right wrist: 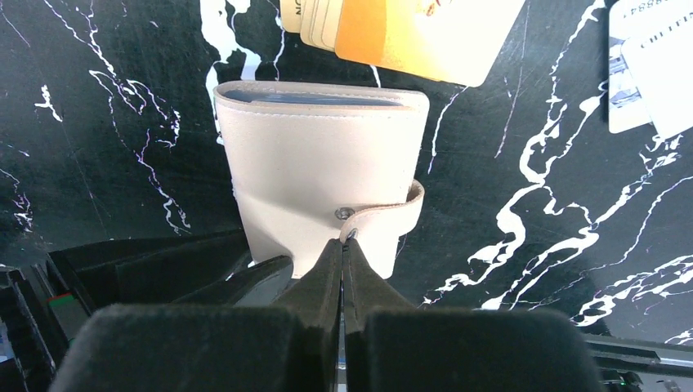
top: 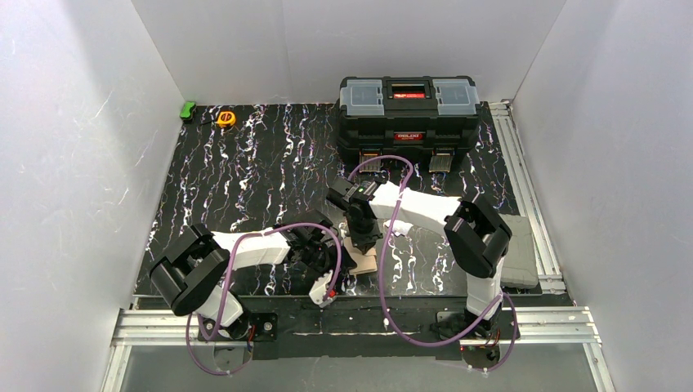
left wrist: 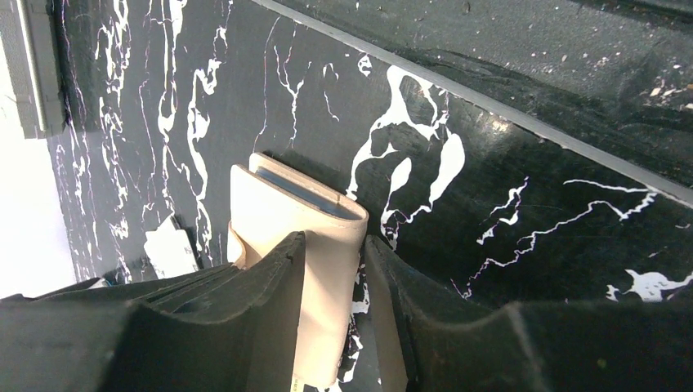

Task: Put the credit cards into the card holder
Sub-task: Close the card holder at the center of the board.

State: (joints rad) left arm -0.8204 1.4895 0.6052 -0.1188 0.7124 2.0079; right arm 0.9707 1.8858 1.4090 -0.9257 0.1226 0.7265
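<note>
The card holder [right wrist: 319, 171] is a cream folded wallet lying on the black marbled table, its pale blue inside showing at the top. My left gripper [left wrist: 335, 239] is shut on its sides, low down. My right gripper [right wrist: 346, 241] is shut, pinching the end of the unsnapped snap tab [right wrist: 392, 214]. An orange credit card [right wrist: 425, 33] lies flat just beyond the wallet, overlapping paler cards [right wrist: 315, 20]. No black card shows. In the top view both grippers [top: 342, 261] [top: 364, 238] meet at the wallet [top: 365, 261] near the table's front edge.
White cards [right wrist: 646, 73] lie to the right of the wallet. A big black toolbox [top: 409, 114] stands at the back. A yellow tape measure [top: 226, 118] and a green item [top: 189, 109] sit at the back left. A grey pad [top: 516, 253] lies right.
</note>
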